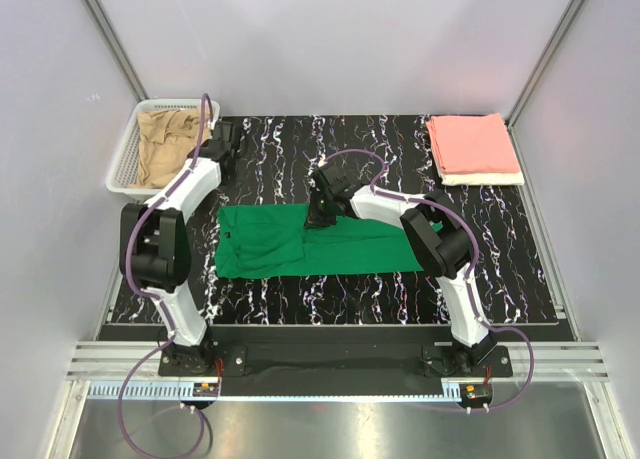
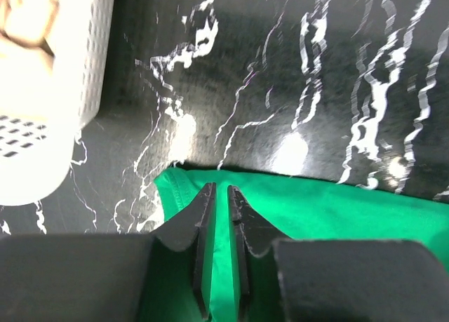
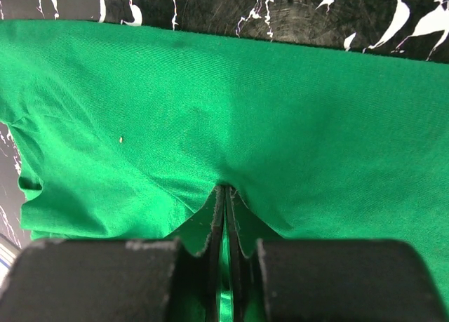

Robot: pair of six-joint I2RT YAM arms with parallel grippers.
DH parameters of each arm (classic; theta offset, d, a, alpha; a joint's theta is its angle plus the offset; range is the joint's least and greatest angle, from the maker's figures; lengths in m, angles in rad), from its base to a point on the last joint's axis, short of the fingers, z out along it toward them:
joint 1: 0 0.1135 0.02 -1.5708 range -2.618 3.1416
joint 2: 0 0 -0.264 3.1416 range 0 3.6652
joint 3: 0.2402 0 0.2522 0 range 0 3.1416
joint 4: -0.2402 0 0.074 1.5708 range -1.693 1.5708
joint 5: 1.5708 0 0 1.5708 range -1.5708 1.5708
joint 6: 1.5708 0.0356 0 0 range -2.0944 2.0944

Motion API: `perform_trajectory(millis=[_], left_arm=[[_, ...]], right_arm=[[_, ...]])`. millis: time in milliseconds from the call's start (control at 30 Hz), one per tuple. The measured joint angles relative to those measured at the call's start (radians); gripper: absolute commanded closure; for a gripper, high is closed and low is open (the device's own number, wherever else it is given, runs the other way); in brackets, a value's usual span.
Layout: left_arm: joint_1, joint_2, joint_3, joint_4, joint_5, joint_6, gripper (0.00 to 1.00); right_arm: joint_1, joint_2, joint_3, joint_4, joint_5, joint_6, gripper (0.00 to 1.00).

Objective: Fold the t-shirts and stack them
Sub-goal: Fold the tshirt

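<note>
While I am watching the overhead feed, I am seeing the green t-shirt (image 1: 340, 254) lying spread on the worktop (image 1: 280, 149). It is sitting nearer the arm bases than the white mesh basket (image 1: 125, 159) and off to the basket's right. The end of the shirt closest to the basket is looking doubled over itself.

The right end effector (image 1: 325, 211) is resting on the shirt's edge that is facing the basket's row, well to the basket's right. On its wrist feed the jaws are pressing together on the green cloth, and the fabric is puckering into the fingertips, so it is gripping the shirt.

The left end effector (image 1: 225, 139) is hanging just beside the basket's right wall, apart from the green shirt. Its fingers are standing at a narrow slit. I am seeing nothing pinched between them, only green cloth showing through the gap from farther off.

The tan t-shirt (image 1: 165, 139) is lying crumpled inside the basket. The salmon pink t-shirt (image 1: 472, 144) is sitting folded on top of the folded white t-shirt (image 1: 485, 179), at the worktop's far corner opposite the basket.
</note>
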Motion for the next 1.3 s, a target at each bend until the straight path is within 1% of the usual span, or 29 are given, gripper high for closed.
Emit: perform_trajectory(millis=[367,533,667,733,800,900,1067,1167,1300], left_arm=[[0.005,0.156,-0.013,-0.07,-0.024,0.039,0.93],[0.004,0.217,-0.01,-0.097,-0.09,0.06,0.93],[0.004,0.241,0.033,-0.117,-0.117,0.068,0.92],[0.004,0.251,0.049,-0.12,-0.121,0.069,0.89],[0.004,0.252,0.055,-0.124,-0.121,0.069,0.86],[0.003,0.254,0.084,-0.14,-0.116,0.07,0.84],[-0.007,0.236,0.152,-0.146,-0.079,0.073,0.81],[-0.013,0.177,0.159,-0.149,-0.017,0.072,0.81],[-0.028,0.051,0.134,-0.142,0.087,0.043,0.8]], right_arm=[[-0.002,0.0,-0.002,0.001,0.0,0.01,0.91],[-0.01,-0.001,-0.01,0.008,-0.012,0.021,0.91],[-0.016,-0.005,-0.026,0.023,-0.026,0.026,0.91],[-0.018,-0.009,-0.034,0.031,-0.028,0.026,0.91],[-0.018,-0.013,-0.039,0.035,-0.029,0.026,0.91],[-0.02,-0.015,-0.04,0.034,-0.032,0.023,0.92],[-0.033,-0.018,-0.014,0.001,-0.059,0.007,0.88],[-0.044,-0.046,0.004,-0.026,-0.06,-0.006,0.87],[-0.059,-0.14,0.0,-0.056,-0.06,-0.019,0.86]])
